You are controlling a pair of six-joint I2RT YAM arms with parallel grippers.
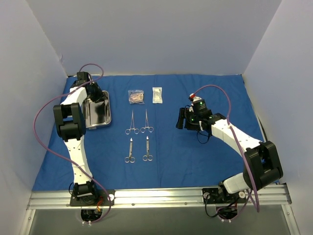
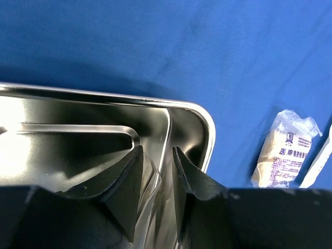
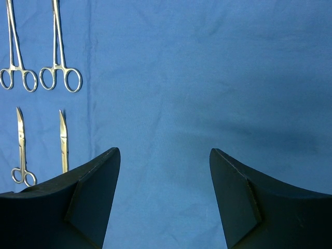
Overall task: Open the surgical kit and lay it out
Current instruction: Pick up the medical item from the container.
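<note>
The blue cloth wrap lies spread flat over the table. The steel tray stands at the left, and my left gripper reaches down into it. In the left wrist view its jaws stand a narrow gap apart, just inside the tray wall. Two clamps and two scissors lie in rows on the cloth. Two clear packets lie behind them. My right gripper hovers open over bare cloth, with nothing between its fingers.
White walls enclose the table on the left, back and right. An aluminium rail runs along the near edge. A purple cable loops from each arm. One packet lies just right of the tray.
</note>
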